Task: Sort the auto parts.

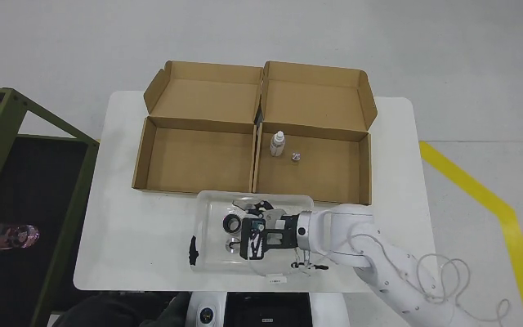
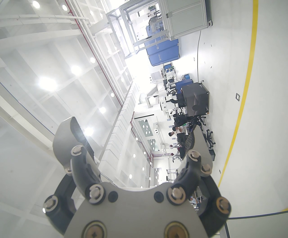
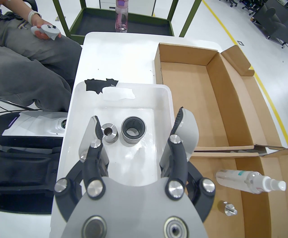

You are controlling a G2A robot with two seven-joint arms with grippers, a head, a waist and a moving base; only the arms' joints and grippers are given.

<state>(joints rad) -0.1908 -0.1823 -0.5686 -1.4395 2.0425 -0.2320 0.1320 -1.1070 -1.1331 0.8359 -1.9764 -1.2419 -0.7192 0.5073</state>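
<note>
My right gripper (image 3: 137,120) (image 1: 248,237) hangs open over the clear plastic bin (image 3: 162,106) (image 1: 214,200) at the table's front. Inside the bin stand a dark ring bearing (image 3: 133,130) (image 1: 233,223) and a small silver metal bushing (image 3: 109,133); the bushing is beside one fingertip, the bearing between the fingers. In the right cardboard box (image 1: 327,167) lie a spray bottle (image 1: 278,145) (image 3: 249,178) and a small silver part (image 1: 296,155) (image 3: 230,208). The left cardboard box (image 1: 196,159) (image 3: 191,74) holds nothing. My left gripper (image 2: 132,133) is open, pointing out across the room.
Both boxes stand side by side behind the bin with lids folded back. A green cart (image 1: 33,163) with a pink bottle (image 3: 121,15) stands left of the table. A seated person's hand holds a controller (image 3: 46,30) off the table. Black tape (image 3: 99,85) marks the bin's far rim.
</note>
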